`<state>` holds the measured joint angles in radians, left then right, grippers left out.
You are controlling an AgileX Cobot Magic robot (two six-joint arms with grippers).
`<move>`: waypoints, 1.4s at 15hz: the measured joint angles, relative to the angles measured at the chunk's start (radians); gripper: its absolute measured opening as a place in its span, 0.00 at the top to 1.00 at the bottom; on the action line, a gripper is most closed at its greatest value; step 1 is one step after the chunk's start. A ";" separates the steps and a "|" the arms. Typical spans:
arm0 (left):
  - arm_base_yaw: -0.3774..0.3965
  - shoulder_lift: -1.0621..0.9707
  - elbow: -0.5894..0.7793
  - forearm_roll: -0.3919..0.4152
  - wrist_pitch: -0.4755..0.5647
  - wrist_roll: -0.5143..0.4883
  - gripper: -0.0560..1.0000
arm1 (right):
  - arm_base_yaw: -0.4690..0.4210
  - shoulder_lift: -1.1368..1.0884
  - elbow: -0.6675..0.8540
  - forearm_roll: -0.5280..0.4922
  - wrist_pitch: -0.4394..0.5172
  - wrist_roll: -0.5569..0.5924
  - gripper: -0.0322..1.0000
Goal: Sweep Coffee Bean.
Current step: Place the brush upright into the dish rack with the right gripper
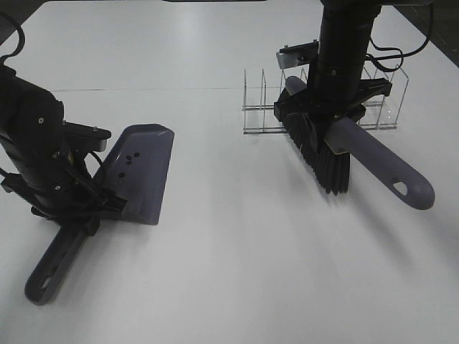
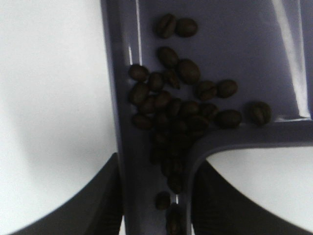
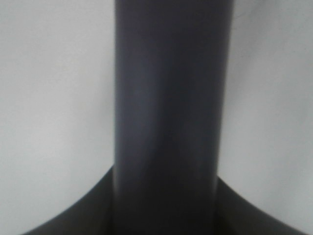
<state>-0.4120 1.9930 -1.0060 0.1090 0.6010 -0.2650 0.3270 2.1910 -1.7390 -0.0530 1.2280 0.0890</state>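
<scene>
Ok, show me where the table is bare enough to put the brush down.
Bare table lies between the dustpan and the brush, running on to the near edge. More lies at the back, left of the clear rack. It is crowded at the right, where the brush hangs close by the rack.

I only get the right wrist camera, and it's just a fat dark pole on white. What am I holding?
Observer: That pole is the handle of a brush. Your right tool is shut on it, with the bristles pointing down toward the table.
Operator: Where are the beans?
Observer: The coffee beans are heaped inside the dustpan, crowded against its back wall where the handle starts.
Operator: Who has the dustpan?
Observer: The left tool is shut on its handle, over on the left side of the table.
</scene>
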 joint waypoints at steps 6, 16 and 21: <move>0.000 0.000 0.000 -0.058 0.012 0.000 0.62 | 0.000 0.045 0.001 -0.050 0.000 0.025 0.69; 0.000 0.000 0.000 -0.068 0.014 0.001 0.62 | -0.008 0.187 -0.173 -0.020 0.022 0.062 0.70; 0.000 0.000 0.000 -0.068 0.015 0.004 0.62 | -0.012 0.237 -0.272 -0.006 0.030 0.078 0.70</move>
<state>-0.4120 1.9930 -1.0060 0.0410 0.6160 -0.2610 0.3150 2.4280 -2.0110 -0.0590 1.2580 0.1670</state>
